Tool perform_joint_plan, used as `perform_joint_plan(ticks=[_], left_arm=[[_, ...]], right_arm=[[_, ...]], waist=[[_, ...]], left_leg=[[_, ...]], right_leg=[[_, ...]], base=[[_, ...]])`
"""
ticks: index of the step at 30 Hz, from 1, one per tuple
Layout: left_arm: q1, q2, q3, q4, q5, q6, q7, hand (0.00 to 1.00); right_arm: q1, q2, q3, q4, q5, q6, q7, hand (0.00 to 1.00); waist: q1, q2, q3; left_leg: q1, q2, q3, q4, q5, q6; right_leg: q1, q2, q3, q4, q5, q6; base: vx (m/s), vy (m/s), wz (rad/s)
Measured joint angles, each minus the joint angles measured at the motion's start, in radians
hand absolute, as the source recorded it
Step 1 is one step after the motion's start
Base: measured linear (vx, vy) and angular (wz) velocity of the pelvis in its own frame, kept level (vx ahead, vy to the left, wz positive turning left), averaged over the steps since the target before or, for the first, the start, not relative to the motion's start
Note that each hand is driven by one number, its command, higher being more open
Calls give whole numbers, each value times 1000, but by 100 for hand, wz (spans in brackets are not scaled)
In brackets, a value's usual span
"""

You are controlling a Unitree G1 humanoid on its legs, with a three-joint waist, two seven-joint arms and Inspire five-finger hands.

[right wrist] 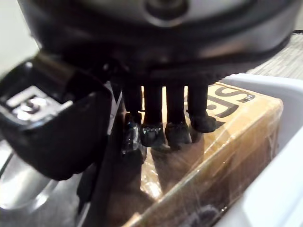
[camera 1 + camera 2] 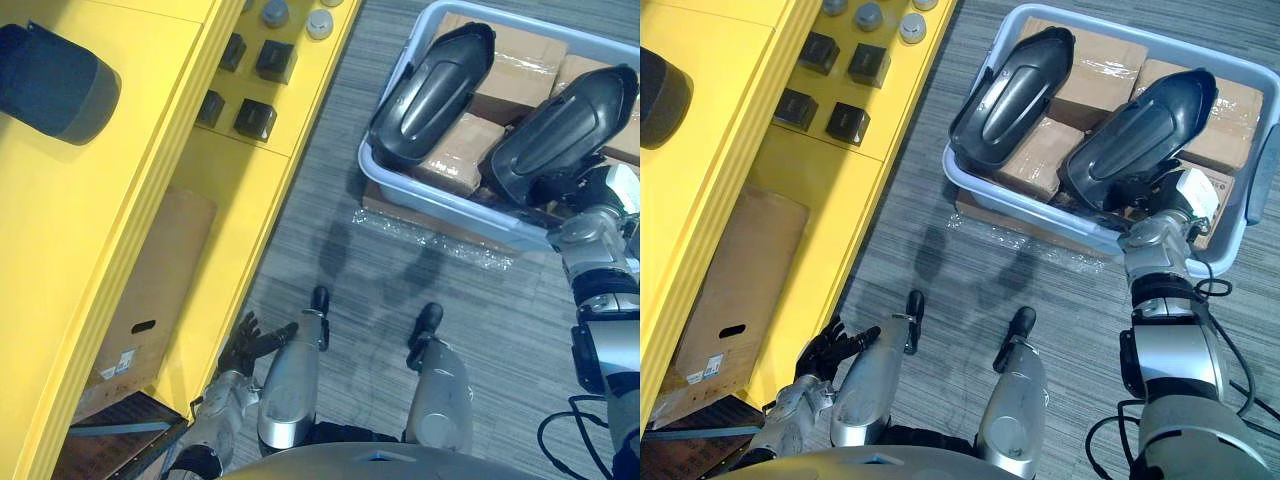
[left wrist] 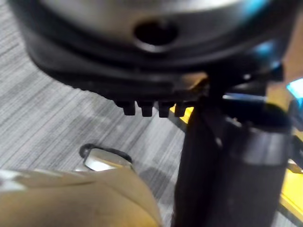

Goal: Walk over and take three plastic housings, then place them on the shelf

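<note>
Pick step: right hand (image 2: 1175, 200) is in the bin (image 2: 985, 200) beside the right housing (image 2: 1145, 120), fingers (image 1: 177, 130) closed, gripping it. It has curled round the housing's edge. Left hand (image 2: 835, 345) hangs relaxed, near left.

The dark housing (image 2: 50, 85) on the yellow shelf (image 2: 100, 230) is cut off at the picture's left edge.

Bright, even light from above fell across the yellow painted shelf unit (image 2: 90, 260) and the grey striped carpet (image 2: 330, 180). It left a soft pale sheen along the dark glossy plastic housings (image 2: 1010, 95) in the pale blue-grey plastic bin (image 2: 990, 195). The clear crinkled film (image 2: 430, 240) beneath the bin glinted, while the film-wrapped brown cardboard box (image 1: 236, 137) lay dim in the shade of the right hand (image 1: 61, 137).
</note>
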State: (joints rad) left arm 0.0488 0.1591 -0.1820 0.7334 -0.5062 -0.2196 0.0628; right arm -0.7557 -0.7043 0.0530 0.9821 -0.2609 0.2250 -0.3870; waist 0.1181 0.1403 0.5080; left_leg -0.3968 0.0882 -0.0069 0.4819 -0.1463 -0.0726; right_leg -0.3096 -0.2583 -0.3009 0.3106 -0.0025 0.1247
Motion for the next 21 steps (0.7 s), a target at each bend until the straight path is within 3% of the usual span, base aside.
perform_joint_plan(ticks=[2,5,10,16,21], left_arm=[[6,-2,-7,-69,-4,0,23,100],[24,-2,2,-294,-2,1,94,100],[23,15,45,-577,29,10,172,100],[20,51,56,-724,83,60,174,100],[-17,76,53,-788,83,94,152,100]], right_arm=[[21,0,0,-46,2,-4,-19,0],[90,0,-5,-175,-5,-28,-81,0],[168,0,-17,-297,-9,-37,-108,0],[208,0,-50,-335,-9,-35,-126,0],[224,0,-54,-381,-9,-36,-126,0]], waist=[[-8,-9,5],[-43,-43,12],[-72,-67,14],[-97,-70,14],[-96,-71,14]], left_leg=[[0,8,2,7,-5,0],[14,12,8,3,-7,0],[68,23,36,-8,-20,3],[113,28,44,-32,-19,3],[127,30,54,-37,-19,3]], right_leg=[[8,10,1,-17,12,-2],[33,19,4,-48,26,0],[75,29,26,-75,34,0],[118,41,32,-104,41,-1],[127,44,40,-113,48,-3]], base=[[11,27,-9],[17,31,-6],[27,29,-16],[19,0,-4],[9,12,-4]])
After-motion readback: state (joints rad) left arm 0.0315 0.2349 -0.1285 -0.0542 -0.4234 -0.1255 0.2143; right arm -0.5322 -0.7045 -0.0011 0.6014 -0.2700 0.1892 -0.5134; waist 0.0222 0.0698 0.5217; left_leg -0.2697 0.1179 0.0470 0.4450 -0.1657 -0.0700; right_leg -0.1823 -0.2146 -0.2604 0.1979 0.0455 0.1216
